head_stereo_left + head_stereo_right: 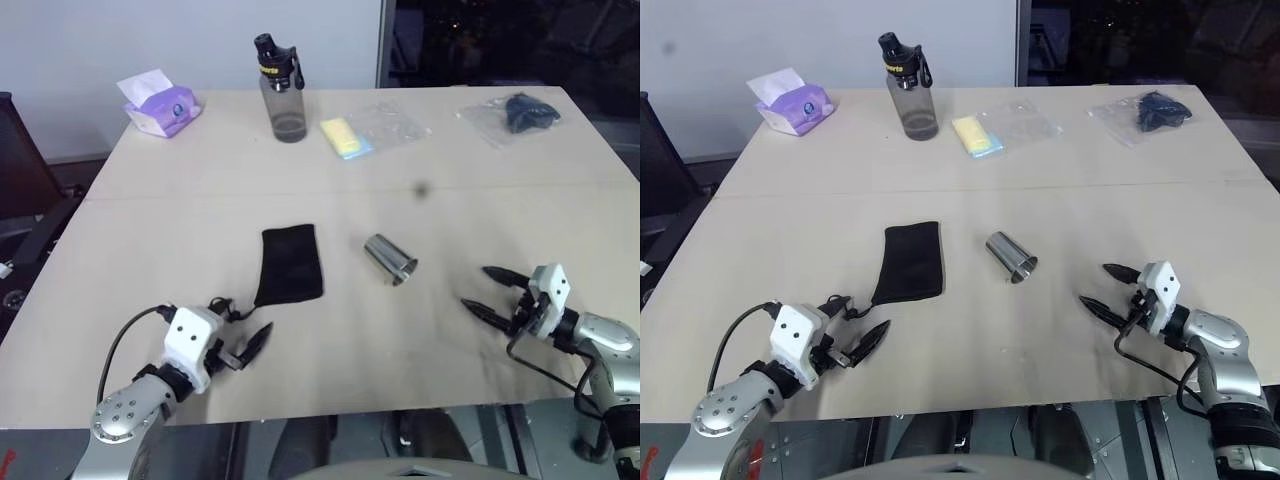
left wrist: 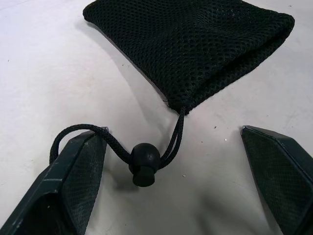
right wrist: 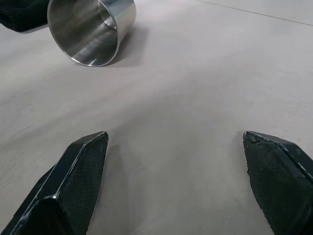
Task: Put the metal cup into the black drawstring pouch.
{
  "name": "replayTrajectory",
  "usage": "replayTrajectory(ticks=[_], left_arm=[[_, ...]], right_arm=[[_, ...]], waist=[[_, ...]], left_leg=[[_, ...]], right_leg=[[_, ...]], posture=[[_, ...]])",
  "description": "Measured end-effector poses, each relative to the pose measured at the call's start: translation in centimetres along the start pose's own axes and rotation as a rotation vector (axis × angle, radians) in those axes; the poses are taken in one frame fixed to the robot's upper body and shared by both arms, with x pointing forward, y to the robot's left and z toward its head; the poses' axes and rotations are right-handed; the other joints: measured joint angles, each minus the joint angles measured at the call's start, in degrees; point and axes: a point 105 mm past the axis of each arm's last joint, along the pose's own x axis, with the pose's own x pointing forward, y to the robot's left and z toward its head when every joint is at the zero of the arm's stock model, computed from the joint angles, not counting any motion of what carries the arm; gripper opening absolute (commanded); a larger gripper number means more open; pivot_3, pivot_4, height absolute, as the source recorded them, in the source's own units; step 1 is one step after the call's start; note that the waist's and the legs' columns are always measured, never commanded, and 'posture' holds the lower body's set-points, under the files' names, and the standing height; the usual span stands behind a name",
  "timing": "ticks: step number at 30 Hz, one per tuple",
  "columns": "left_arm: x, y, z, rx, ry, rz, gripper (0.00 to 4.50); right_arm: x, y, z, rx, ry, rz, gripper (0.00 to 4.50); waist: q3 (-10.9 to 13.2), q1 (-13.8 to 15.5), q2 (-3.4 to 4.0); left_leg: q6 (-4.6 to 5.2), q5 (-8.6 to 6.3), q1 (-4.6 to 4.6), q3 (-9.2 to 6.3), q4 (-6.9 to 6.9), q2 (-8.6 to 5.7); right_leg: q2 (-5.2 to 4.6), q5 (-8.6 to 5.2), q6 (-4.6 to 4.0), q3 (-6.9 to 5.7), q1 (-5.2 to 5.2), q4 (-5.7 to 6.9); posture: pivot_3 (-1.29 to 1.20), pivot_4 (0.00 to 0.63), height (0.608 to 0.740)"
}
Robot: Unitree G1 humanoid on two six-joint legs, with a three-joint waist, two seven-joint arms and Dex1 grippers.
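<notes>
The metal cup [image 1: 389, 259] lies on its side in the middle of the beige table [image 1: 330, 180], its open mouth turned toward the front right; the right wrist view looks into that mouth [image 3: 90, 30]. Left of it the black drawstring pouch [image 1: 290, 263] lies flat, its cords and round toggle [image 2: 143, 163] trailing toward me. My left gripper [image 1: 240, 338] stands open just before the pouch's mouth, the toggle between its fingers and the cord loop lying over one fingertip [image 2: 87, 156]. My right gripper [image 1: 490, 291] stands open and empty, a short way right of the cup.
Along the far edge stand a purple tissue pack [image 1: 160, 105], a grey water bottle with a black cap [image 1: 281, 91], a yellow sponge on clear plastic [image 1: 345, 137], and a dark item in a clear bag [image 1: 516, 113]. A dark chair [image 1: 25, 180] stands off the table's left side.
</notes>
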Motion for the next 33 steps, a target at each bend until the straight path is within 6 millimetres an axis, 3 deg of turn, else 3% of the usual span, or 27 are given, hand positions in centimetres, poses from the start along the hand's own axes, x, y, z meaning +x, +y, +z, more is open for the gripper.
replayTrajectory(ticks=[8,12,21,25,27,31,33], left_arm=[[-0.3,-0.5,-0.2,-0.025,0.001,-0.018,4.5],[-0.6,-1.7,-0.3,-0.045,0.001,-0.061,4.5],[-1.1,-3.4,-0.1,-0.022,0.009,-0.138,4.5],[0.4,-3.7,1.2,0.064,-0.054,-0.115,4.5],[0.9,-3.7,1.9,0.116,-0.079,-0.108,4.5],[2.5,-3.2,3.9,0.459,-0.113,-0.093,4.5],[3.0,-3.1,4.0,0.521,-0.114,-0.071,4.5]], right_arm=[[-0.1,0.2,-0.1,-0.003,-0.013,-0.003,4.46],[-0.3,1.5,-0.1,0.0,-0.031,0.016,4.46],[-0.6,8.8,1.1,0.034,-0.115,0.209,4.46],[-1.1,11.4,1.4,-0.005,-0.094,0.297,4.46],[-0.9,11.7,1.9,-0.018,-0.109,0.301,4.46],[-0.4,13.1,3.0,-0.058,-0.123,0.339,4.46],[-0.3,13.3,3.1,-0.053,-0.126,0.337,4.46]], waist=[[0.0,0.0,0.0],[0.0,0.06,0.0],[0.06,0.05,0.09],[0.09,0.12,0.05],[0.09,0.06,0.05],[0.09,0.23,0.05],[0.09,0.17,0.04]], left_leg=[[0.0,0.0,0.0,0.01,0.0,0.01],[0.0,0.0,0.0,-0.02,0.0,0.02],[-0.02,-0.01,-0.03,-0.13,0.01,0.07],[-0.02,-0.02,-0.06,-0.2,0.06,0.05],[-0.02,-0.02,-0.06,-0.21,0.06,0.05],[-0.02,-0.02,-0.09,-0.03,0.05,0.04],[-0.02,-0.02,-0.12,-0.03,0.05,0.04]], right_leg=[[0.0,0.0,0.0,0.01,0.0,0.0],[-0.01,0.0,0.0,-0.01,0.0,0.0],[-0.1,-0.02,0.01,0.03,-0.04,0.0],[-0.15,-0.02,0.01,0.03,-0.05,0.0],[-0.13,-0.01,0.01,0.02,-0.05,0.01],[-0.1,-0.01,0.01,-0.05,-0.06,0.01],[-0.11,-0.01,0.01,-0.02,-0.09,0.0]], posture=[[0.0,0.15,0.74],[0.0,0.15,0.74],[0.0,0.15,0.74],[0.0,0.15,0.74],[0.0,0.15,0.74],[0.0,0.15,0.74],[0.0,0.15,0.74]])
